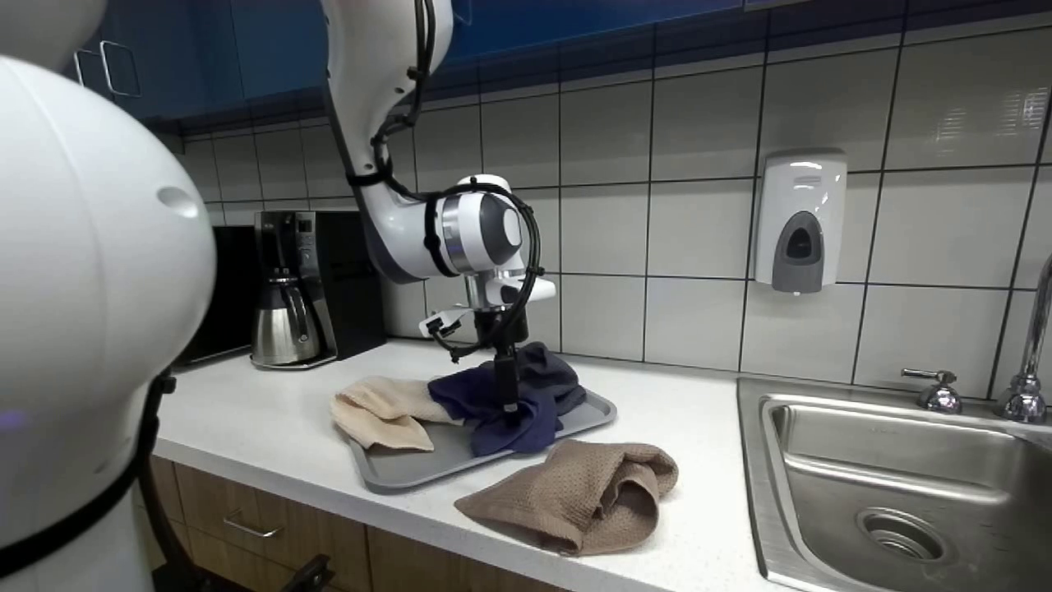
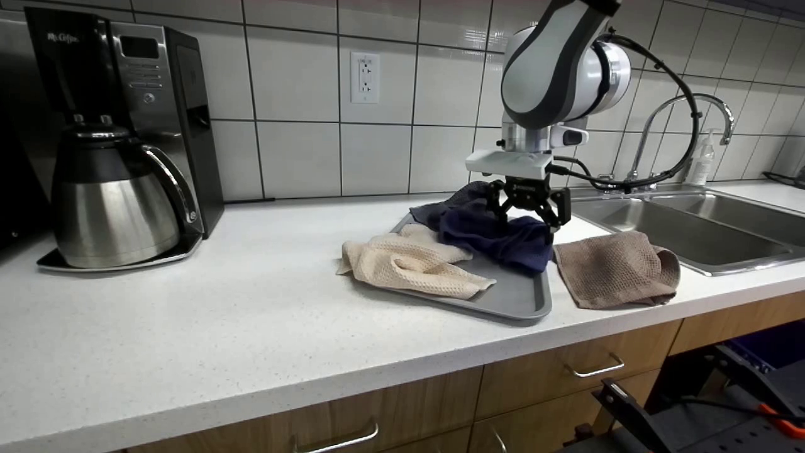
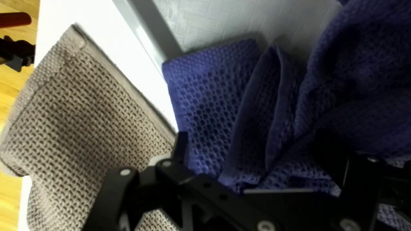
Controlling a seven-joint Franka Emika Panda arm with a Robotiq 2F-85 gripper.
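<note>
Wrist view, black fingers (image 3: 332, 157) spread wide apart, navy cloth (image 3: 212, 106) showing between them, contact unclear, brown cloth (image 3: 96, 112) alongside

Both exterior views faced tile wall (image 1: 604, 230) across counter (image 2: 220, 314), mid-range, sharing the tray (image 1: 440, 456); wrist view looked steeply down, close over blue towel (image 3: 212, 109), brown towel (image 3: 93, 118) at 9 o'clock.

A Mr. Coffee coffeemaker (image 2: 151, 119), stainless-steel double sink (image 2: 710, 229) and wall-mounted soap dispenser (image 1: 801, 189) are marking this as a kitchen.
</note>
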